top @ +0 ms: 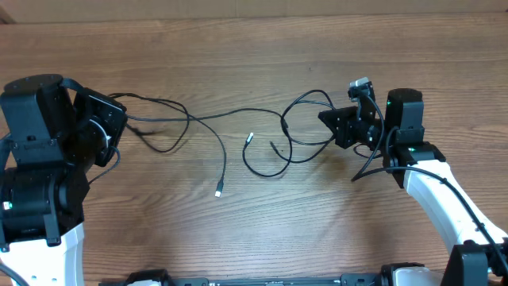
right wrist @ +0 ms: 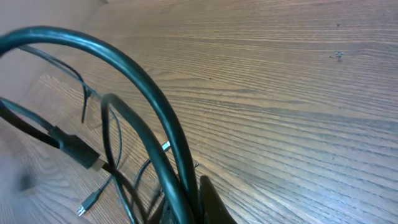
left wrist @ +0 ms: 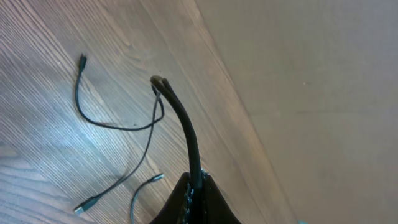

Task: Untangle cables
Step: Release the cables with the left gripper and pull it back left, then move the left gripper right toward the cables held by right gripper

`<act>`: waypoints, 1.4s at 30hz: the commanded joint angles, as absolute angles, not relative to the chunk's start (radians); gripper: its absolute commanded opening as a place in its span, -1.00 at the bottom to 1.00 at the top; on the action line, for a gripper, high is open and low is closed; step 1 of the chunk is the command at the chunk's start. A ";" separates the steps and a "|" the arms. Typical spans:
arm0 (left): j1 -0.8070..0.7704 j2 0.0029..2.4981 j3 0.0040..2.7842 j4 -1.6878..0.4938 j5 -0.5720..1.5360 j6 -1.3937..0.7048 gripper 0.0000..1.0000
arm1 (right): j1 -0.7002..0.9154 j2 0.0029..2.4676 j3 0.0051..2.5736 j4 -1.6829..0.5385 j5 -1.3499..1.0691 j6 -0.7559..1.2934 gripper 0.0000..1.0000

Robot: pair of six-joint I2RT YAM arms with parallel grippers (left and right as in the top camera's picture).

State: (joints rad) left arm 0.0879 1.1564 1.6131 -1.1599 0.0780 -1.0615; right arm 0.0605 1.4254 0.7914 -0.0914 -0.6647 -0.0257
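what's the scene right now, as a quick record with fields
surface: wooden table
cables: thin black cords strung between the two arms, looped and crossing mid-table
left claw: shut on one of the cables, which rises out of it
right claw: shut on one of the cables, which arcs away from it
plug ends: at least three lie loose on the table, apart from both claws
task state: loops near the right claw not yet pulled apart
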 commanded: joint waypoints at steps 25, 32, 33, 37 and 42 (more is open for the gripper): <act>0.098 1.204 1.634 -1.225 0.025 -1.058 -0.92 | 0.055 1.425 0.798 -0.069 -0.598 -0.023 -0.93; 0.095 1.291 1.634 -1.255 0.116 -1.053 -0.92 | 0.055 1.425 0.798 0.000 -0.736 -0.023 -0.92; 0.091 1.305 1.633 -1.258 0.125 -1.049 -0.91 | 0.055 1.425 0.798 0.000 -0.739 -0.023 -0.92; 0.064 1.373 1.633 -1.262 0.132 -1.023 -0.86 | 0.055 1.425 0.798 0.000 -0.739 -0.023 -0.92; 0.021 1.458 1.633 -1.267 0.136 -0.999 0.99 | 0.055 1.425 0.798 0.000 -0.739 -0.023 -0.92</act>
